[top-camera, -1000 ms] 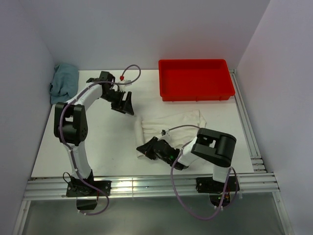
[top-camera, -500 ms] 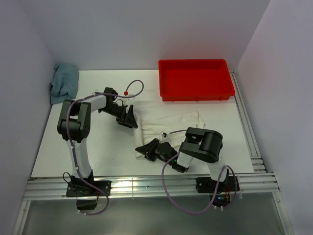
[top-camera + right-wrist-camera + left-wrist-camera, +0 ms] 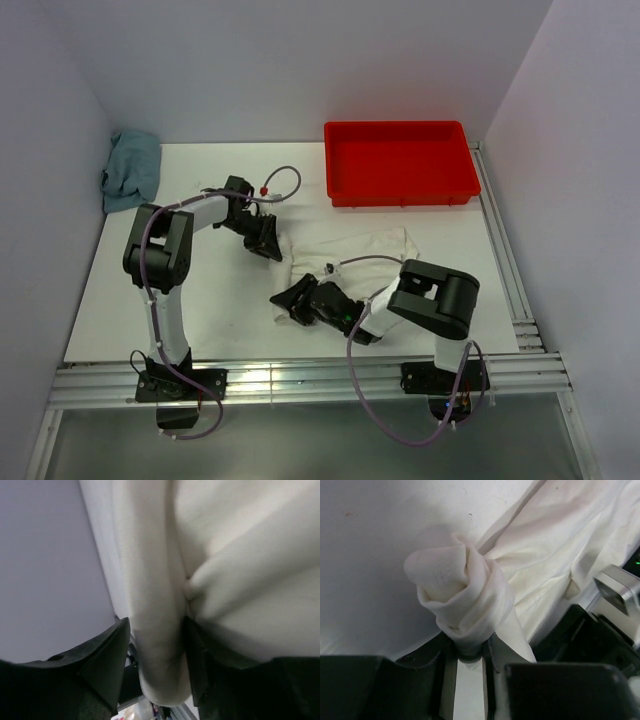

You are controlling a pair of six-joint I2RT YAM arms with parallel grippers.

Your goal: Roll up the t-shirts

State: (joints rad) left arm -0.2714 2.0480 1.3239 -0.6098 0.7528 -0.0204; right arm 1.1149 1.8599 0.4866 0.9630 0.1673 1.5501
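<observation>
A cream-white t-shirt (image 3: 372,252) lies flat on the table, its left edge rolled into a tube. My left gripper (image 3: 267,240) is at the tube's far end. In the left wrist view the twisted roll end (image 3: 460,590) is pinched between that gripper's (image 3: 468,647) fingers, so it is shut on the cloth. My right gripper (image 3: 292,300) is at the tube's near end. In the right wrist view the roll (image 3: 155,605) runs between the spread fingers of the right gripper (image 3: 157,630); the left finger stands slightly off the cloth.
A red tray (image 3: 400,198) stands at the back right, just beyond the shirt. A crumpled teal-blue cloth (image 3: 132,170) lies in the back left corner against the wall. White walls close in on both sides.
My left gripper came down from above the table to the roll's far end and closed on it. My right gripper's jaws widened around the near end.
</observation>
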